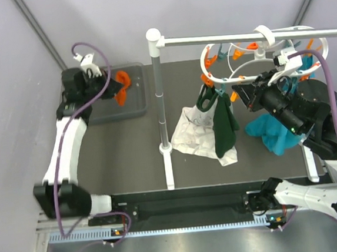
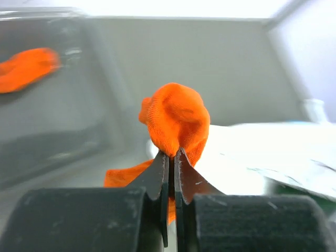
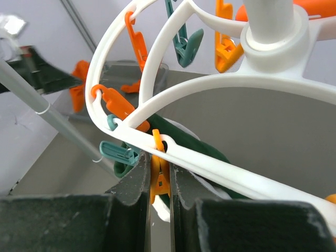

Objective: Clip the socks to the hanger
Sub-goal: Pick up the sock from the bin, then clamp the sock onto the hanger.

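My left gripper is shut on one orange sock and holds it above the grey bin at the back left. In the left wrist view the sock bunches above the closed fingertips of the left gripper. The second orange sock lies in the bin. The white hanger hangs from the rail at the back right. My right gripper is at its near-left rim. In the right wrist view the right gripper is shut on an orange clothespin under the hanger ring.
A white pole carries the rail. A dark green cloth hangs clipped to the hanger, with a white cloth beside it. A teal cloth sits under the right arm. More orange and teal clothespins hang round the ring.
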